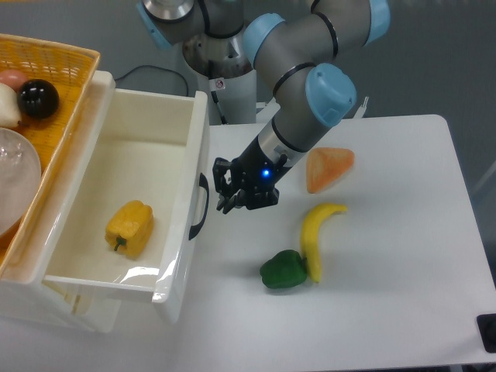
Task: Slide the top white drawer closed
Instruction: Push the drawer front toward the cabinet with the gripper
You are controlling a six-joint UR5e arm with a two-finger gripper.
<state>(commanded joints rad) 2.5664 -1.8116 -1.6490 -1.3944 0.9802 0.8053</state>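
With the drawer [116,194] pulled fully open at the counter's left, the gripper [225,194], jaws slightly spread and empty just beside the handle [200,208], should press the front panel squarely leftward.

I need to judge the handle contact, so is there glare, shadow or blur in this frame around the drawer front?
Fixed camera: sharp overall, no motion blur on the two-finger gripper; a bright glare patch sits on the front bottom corner of the glossy white plastic top drawer; its curved black handle reads clearly; soft shadows under the arm on the white table.
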